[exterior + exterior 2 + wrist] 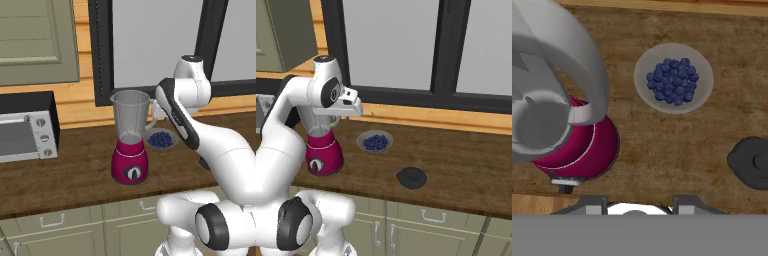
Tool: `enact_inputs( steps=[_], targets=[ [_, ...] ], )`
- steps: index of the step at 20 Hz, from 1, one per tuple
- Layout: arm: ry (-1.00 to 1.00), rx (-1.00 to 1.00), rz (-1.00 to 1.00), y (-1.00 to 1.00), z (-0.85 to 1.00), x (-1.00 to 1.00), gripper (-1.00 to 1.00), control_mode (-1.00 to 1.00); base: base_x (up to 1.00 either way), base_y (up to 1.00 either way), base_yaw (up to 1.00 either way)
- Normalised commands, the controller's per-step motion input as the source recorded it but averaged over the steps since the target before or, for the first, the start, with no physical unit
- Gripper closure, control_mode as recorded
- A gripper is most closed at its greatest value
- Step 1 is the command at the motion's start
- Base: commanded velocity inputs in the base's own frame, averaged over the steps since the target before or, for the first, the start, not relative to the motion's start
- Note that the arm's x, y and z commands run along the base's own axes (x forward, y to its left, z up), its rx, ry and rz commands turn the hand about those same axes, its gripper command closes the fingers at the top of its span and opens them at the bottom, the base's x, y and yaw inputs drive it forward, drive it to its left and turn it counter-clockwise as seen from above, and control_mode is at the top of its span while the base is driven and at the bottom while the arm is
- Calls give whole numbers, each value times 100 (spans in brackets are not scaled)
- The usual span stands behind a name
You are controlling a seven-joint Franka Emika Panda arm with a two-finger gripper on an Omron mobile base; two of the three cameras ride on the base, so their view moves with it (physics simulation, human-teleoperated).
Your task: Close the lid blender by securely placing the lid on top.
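You are looking at a wooden counter (75,175) running across under a dark-framed window (150,45), and going left to right you are first meeting a toaster oven (27,131) sitting at the counter's far left, well apart from everything else. Next, the blender (130,145) is standing upright near the counter's middle, its clear jar open at the top with nothing resting on the rim; in the hand view the blender (557,125) is sitting at about 9 o'clock with its jar mouth facing the camera. Just beside it, at roughly 2 o'clock from its base in the left base view, a small bowl of blueberries (160,139) is sitting close to the jar handle but apart from it. Further right, the lid (411,177) is lying flat on the bare wood near the front edge, at about 4 o'clock from the bowl in the right base view and at 3 o'clock in the hand view (752,162). The gripper (353,106) is hanging above the counter between blender and bowl, its fingers spread apart on nothing. Open wood is stretching around the lid and on to the right, with cabinet drawers (431,217) below the front edge.
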Motion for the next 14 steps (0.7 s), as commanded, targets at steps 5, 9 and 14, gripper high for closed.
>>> enact_inputs(
  steps=[5, 9, 14],
  targets=[
    [-1, 4, -2, -9, -1, -26, -100, -100, 0, 0, 0],
    [-3, 27, -25, -87, -20, -94, -100, -100, 0, 0, 0],
    [0, 27, -28, -100, -30, -81, -100, -100, 0, 0, 0]
  ],
)
